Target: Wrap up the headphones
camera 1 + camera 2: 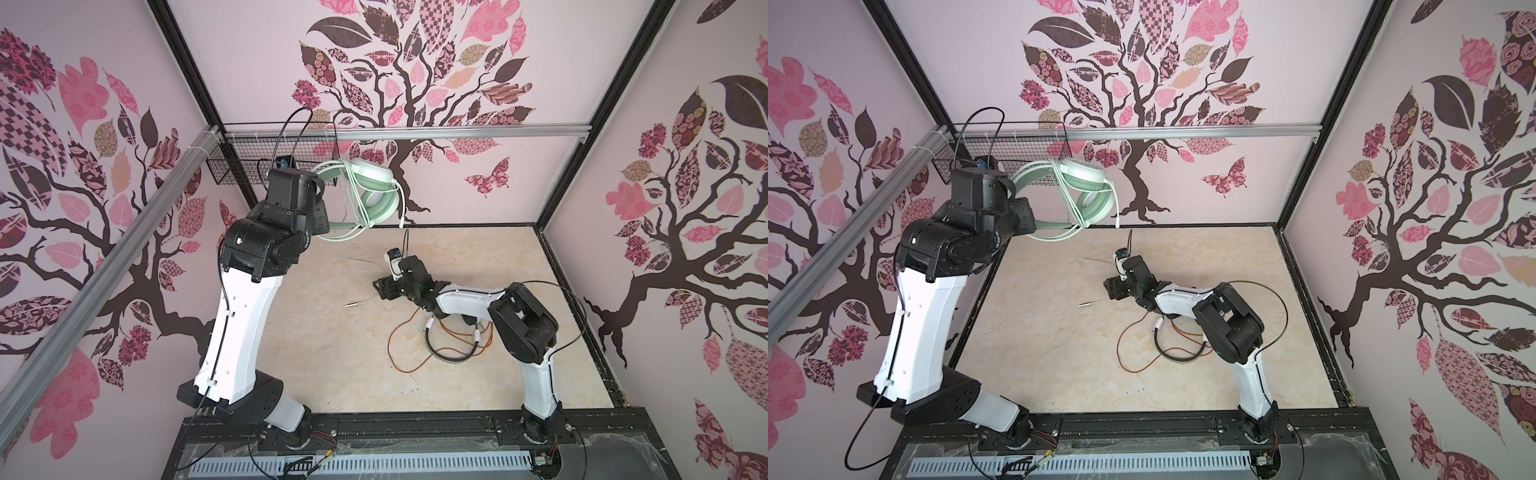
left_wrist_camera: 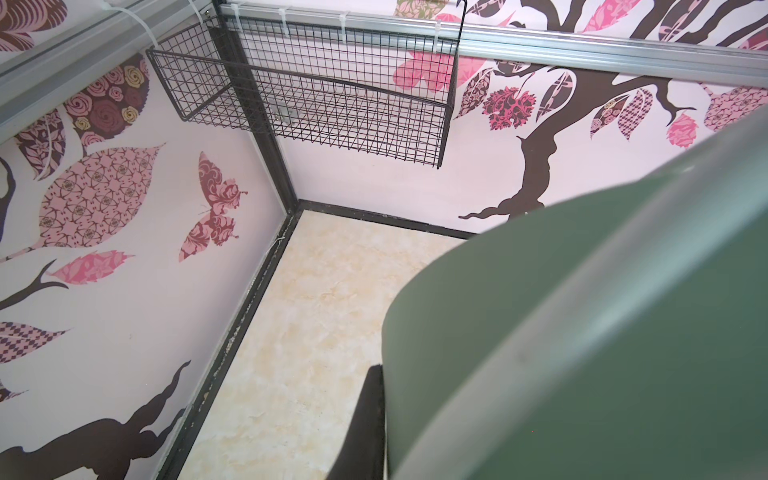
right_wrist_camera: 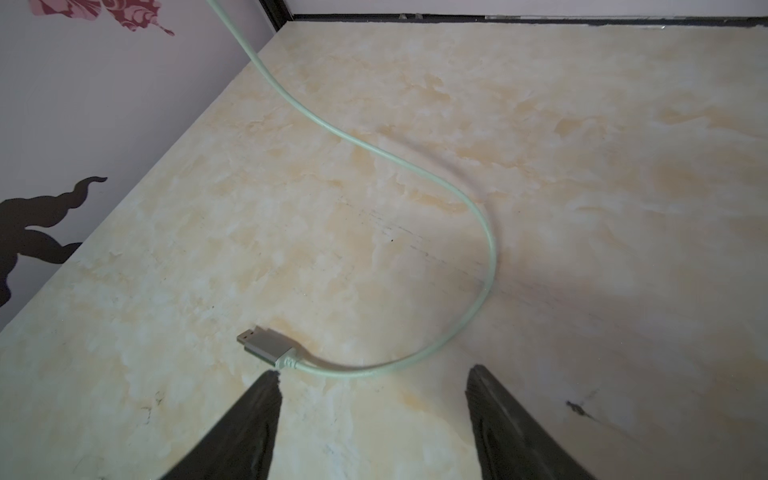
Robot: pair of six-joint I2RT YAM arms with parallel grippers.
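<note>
Your left gripper (image 1: 326,224) clamps the mint-green headphones (image 1: 374,183) aloft, just beside the wire basket (image 1: 245,164). Your right gripper (image 3: 372,374) stands wide and empty over the table (image 1: 324,353), well apart from that basket.

Links (image 1: 239,320): white shells
Joints (image 1: 259,245): black housings
Cables (image 1: 225,297): thin, black, tied along links
Right hand (image 3: 374,371): black tapered fingers (image 3: 249,428)

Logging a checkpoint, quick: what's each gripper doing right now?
Left gripper: closed on the mint-green headphones.
Right gripper: open, empty.
</note>
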